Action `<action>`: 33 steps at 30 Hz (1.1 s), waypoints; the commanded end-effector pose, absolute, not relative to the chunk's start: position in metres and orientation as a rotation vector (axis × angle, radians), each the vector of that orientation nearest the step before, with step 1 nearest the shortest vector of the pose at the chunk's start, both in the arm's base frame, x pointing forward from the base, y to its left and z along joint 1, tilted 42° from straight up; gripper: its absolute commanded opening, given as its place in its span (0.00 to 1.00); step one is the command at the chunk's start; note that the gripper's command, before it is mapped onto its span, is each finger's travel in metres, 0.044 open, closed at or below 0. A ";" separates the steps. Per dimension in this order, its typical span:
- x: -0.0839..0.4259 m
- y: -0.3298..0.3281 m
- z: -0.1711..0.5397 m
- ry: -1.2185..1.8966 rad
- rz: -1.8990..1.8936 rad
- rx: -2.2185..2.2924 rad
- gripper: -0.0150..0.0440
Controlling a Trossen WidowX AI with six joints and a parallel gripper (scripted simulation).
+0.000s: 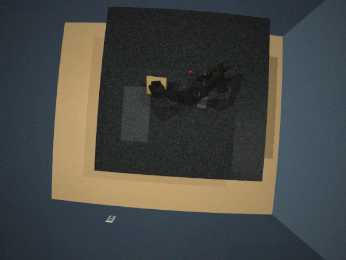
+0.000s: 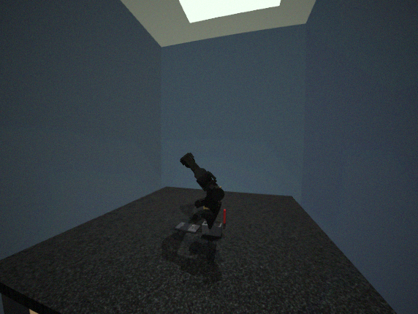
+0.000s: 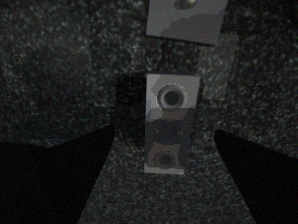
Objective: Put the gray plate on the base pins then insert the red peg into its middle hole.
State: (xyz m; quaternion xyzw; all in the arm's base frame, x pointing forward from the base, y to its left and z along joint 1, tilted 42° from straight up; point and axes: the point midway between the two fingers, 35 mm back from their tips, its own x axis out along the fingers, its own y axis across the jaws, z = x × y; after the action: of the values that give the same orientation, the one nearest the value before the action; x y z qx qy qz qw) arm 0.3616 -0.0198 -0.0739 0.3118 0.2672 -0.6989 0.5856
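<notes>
Wrist view: I see the empty, wide-open black gripper (image 3: 162, 165) above the gray three-hole plate (image 3: 170, 122); the pinned gray base (image 3: 186, 21) is cut off.

The dark arm (image 2: 204, 182) folded steeply down over the speckled table (image 2: 292, 255). Its fingers were lost in shadow, so their spread could not be read. Below them lay the gray plate (image 2: 188, 227), the base (image 2: 213, 231) beside it, the red peg (image 2: 224, 216) upright just beyond.
</notes>
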 end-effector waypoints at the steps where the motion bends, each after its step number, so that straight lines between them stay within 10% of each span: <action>1: 0.359 -0.026 -0.080 0.626 -1.632 0.717 1.00; 23: 0.354 -0.047 -0.104 0.621 -1.634 0.719 1.00; 33: 0.354 -0.047 -0.104 0.621 -1.634 0.719 0.56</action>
State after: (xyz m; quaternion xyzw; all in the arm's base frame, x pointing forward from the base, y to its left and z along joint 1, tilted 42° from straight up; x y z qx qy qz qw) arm 0.3541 -0.0462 -0.1035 0.3108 0.2657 -0.7013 0.5839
